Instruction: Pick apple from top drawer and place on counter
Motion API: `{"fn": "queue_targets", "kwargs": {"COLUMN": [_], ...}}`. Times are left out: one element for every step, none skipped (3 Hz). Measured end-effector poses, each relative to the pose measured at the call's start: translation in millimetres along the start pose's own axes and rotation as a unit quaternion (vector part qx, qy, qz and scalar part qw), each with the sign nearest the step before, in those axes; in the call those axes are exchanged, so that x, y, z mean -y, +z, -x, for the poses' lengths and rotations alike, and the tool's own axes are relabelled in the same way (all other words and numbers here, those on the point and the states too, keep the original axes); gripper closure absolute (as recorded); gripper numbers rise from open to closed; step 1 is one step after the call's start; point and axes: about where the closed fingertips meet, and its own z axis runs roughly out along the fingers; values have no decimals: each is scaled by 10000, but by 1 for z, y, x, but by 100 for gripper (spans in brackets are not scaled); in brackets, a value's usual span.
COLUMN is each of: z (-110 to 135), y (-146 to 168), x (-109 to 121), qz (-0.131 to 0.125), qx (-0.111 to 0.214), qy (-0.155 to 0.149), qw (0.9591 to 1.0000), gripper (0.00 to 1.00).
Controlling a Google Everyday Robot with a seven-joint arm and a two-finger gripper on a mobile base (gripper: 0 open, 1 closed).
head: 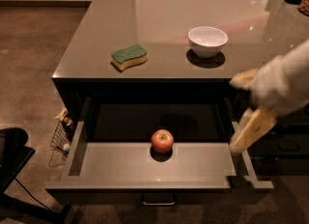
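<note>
The apple, small and red, sits on the floor of the open top drawer, near the middle. The drawer is pulled out below the counter; its metal handle shows at the front. My gripper is at the right, over the drawer's right side wall and to the right of the apple, clear of it. Its pale yellow fingers stand apart and hold nothing.
A green-and-yellow sponge and a white bowl sit on the counter near its front edge. A wire basket stands on the floor left of the drawer. A dark object is at the lower left.
</note>
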Motion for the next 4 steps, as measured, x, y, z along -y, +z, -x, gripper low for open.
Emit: {"fn": "queue_targets", "kwargs": {"z": [-14,22,58,59], "y": [135,178,194,195], "x": [-55,-52,-41,-40], "qz": [756,510,370,376], "qx": [1685,3108,3807,3799], "qy": [276,500,577,572], "qw": [9824,9478,9221,9225], "gripper": [0,0,0,0]}}
